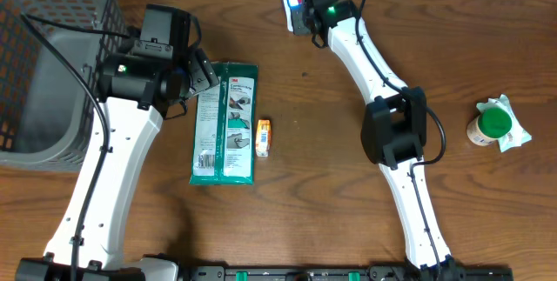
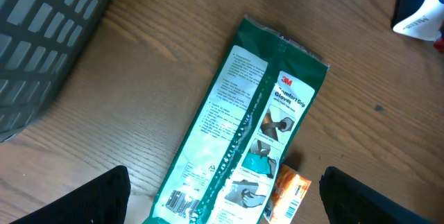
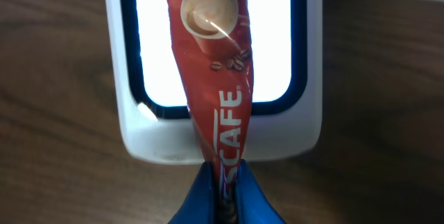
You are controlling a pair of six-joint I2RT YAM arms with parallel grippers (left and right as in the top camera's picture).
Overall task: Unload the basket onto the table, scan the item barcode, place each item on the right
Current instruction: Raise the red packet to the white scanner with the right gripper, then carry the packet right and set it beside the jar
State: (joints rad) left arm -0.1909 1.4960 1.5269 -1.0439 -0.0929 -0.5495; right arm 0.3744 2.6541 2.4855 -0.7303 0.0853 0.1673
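Overhead camera is showing two arms reaching over one wooden table (image 1: 331, 185), and the count of things is running like this: one grey mesh basket (image 1: 52, 72) sitting at the far left, one green glove packet (image 1: 224, 124) lying flat near the middle, one small orange packet (image 1: 263, 137) lying just beside its right edge, and one green-capped bottle (image 1: 496, 124) sitting on something white, well apart at the right. The right gripper (image 3: 223, 200) is reaching to the far edge of the table, where one scanner (image 3: 305, 134) is glowing with its window lit white. The right wrist view is giving the close look: the two blue pads (image 3: 198, 200) are pinching tight on the lower end of one red coffee sachet (image 3: 211, 64), and the sachet is hanging right in front of that lit window, crossing it from top to bottom. Whether it is touching the glass, I cannot tell. The left gripper (image 1: 198, 76) is hovering over the top of the glove packet with its two dark fingers (image 2: 97, 200) spreading wide apart, gripping nothing.
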